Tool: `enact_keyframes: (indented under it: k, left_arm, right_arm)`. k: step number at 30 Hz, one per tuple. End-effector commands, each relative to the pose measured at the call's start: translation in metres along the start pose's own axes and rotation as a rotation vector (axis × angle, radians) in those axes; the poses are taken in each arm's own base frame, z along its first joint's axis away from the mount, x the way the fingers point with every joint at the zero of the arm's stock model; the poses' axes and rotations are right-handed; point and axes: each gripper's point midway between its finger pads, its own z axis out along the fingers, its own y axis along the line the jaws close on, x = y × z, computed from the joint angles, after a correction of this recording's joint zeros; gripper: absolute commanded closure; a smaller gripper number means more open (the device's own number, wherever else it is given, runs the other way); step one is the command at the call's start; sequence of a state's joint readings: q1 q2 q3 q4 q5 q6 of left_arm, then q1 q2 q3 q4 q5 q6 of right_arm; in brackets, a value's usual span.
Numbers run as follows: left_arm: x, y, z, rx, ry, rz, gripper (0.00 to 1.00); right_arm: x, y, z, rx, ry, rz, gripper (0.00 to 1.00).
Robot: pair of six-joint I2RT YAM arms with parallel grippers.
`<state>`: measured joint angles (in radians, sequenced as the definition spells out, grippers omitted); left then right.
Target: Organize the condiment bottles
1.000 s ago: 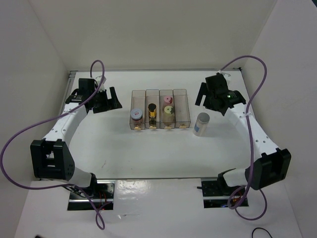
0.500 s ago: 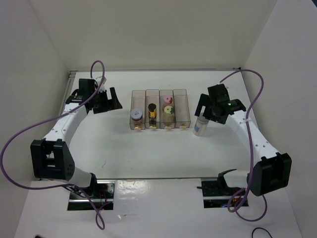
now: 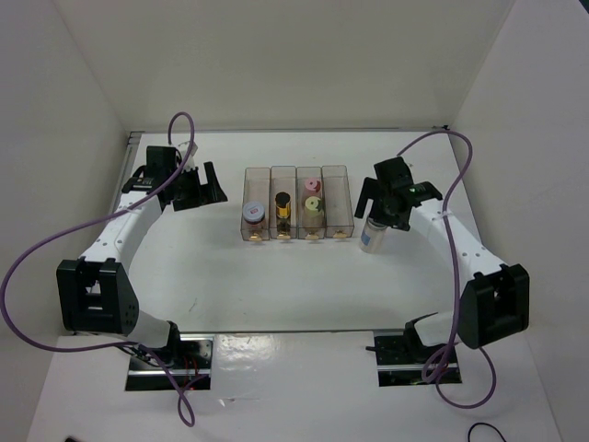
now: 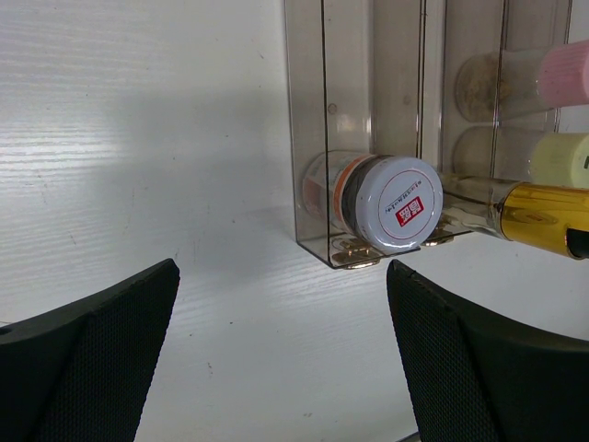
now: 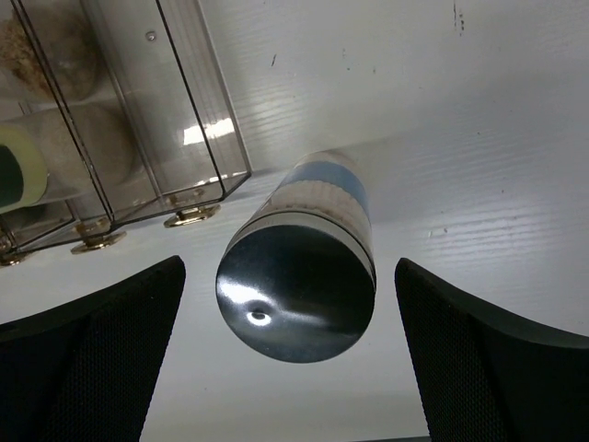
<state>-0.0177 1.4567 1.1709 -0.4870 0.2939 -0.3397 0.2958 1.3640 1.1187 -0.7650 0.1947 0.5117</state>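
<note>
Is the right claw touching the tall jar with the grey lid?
Apart. The right wrist view shows white table between the tall jar and each finger of the open right claw.

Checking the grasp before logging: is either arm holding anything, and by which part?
Nothing is held. Right gripper open over the grey-lidded jar, fingers not touching; left gripper open, empty.

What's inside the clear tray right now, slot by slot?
Left slot: white-lidded jar. Second: dark gold-capped jar. Third: pink-lidded jar behind yellow-green-lidded jar. Rightmost slot holds no jar. From above, each jar's body shows below its lid.
</note>
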Motion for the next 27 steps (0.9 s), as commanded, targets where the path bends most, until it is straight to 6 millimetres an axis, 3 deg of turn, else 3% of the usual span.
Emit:
enact_keyframes:
  k: [1, 5, 18, 27]
  left_arm:
    - [-0.01, -0.007, -0.008, 0.033, -0.049, 0.036, 0.01]
    - [-0.009, -0.005, -0.006, 0.031, -0.041, 0.033, 0.01]
    - [-0.009, -0.004, -0.005, 0.022, -0.043, 0.033, 0.01]
    - [-0.009, -0.004, -0.005, 0.022, -0.043, 0.033, 0.01]
  right_arm:
    - [-0.01, 0.003, 0.005, 0.01, -0.049, 0.014, 0.01]
    - [-0.01, 0.001, 0.011, 0.031, -0.05, 0.012, 0.01]
    - [-0.005, -0.002, 0.021, 0.053, -0.032, -0.003, 0.21]
    - [0.0, -0.002, 0.02, 0.058, -0.014, -0.015, 0.21]
